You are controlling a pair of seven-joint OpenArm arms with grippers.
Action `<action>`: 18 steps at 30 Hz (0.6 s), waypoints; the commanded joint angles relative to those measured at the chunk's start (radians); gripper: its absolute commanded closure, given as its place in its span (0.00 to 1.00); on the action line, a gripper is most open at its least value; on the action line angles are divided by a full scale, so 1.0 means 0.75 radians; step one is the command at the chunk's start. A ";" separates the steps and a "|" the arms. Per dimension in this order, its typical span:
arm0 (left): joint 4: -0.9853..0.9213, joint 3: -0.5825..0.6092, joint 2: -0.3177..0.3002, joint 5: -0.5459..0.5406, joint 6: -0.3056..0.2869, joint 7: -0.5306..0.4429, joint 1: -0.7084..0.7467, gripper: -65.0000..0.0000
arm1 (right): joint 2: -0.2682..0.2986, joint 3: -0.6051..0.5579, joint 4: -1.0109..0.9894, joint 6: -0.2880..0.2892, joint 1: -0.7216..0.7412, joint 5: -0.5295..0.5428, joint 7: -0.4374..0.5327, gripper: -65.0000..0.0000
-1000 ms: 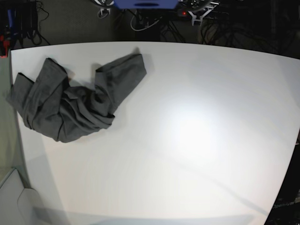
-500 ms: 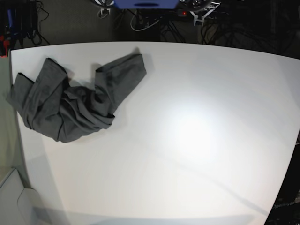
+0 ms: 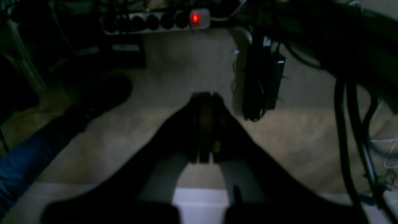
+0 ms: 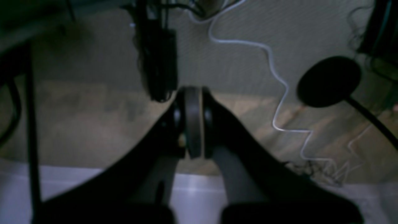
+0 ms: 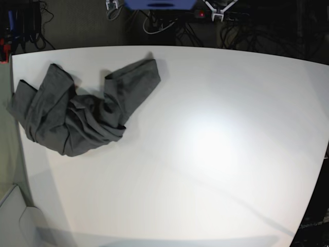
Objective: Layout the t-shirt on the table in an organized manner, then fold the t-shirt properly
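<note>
The dark grey t-shirt lies crumpled in a wrinkled heap on the far left part of the white table, one part reaching toward the back edge and its left side at the table's left edge. No gripper touches it. In the left wrist view my left gripper is shut with nothing in it, over the floor beyond the table's edge. My right gripper is likewise shut and holds nothing, past the table's edge. The shirt does not show in either wrist view.
Behind the table the floor holds a power strip with a red light, a black box, dark cables, a white cable and a round black thing. A blue shape sits at the base view's top edge.
The pale arm parts at the top edge of the base view have slid a little further up out of frame. The t-shirt has not moved.
</note>
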 commanded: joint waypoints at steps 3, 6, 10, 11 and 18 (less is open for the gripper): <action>0.237 0.001 -0.033 -0.004 0.009 -0.015 0.141 1.00 | 0.025 0.009 0.216 0.008 -0.129 -0.001 0.006 1.00; 0.519 -0.005 -0.066 -0.004 0.009 -0.015 0.298 1.00 | 0.060 0.009 0.431 0.008 -0.258 0.001 0.004 1.00; 0.930 -0.007 -0.106 -0.006 0.009 0.130 0.470 1.00 | 0.097 0.011 0.694 0.008 -0.399 0.003 0.004 1.00; 1.041 -0.007 -0.115 -0.006 0.009 0.190 0.507 1.00 | 0.107 0.011 0.756 0.008 -0.432 0.003 0.004 1.00; 1.611 -0.009 -0.151 -0.006 0.009 0.419 0.691 1.00 | 0.146 0.011 1.202 0.008 -0.632 0.003 -0.080 1.00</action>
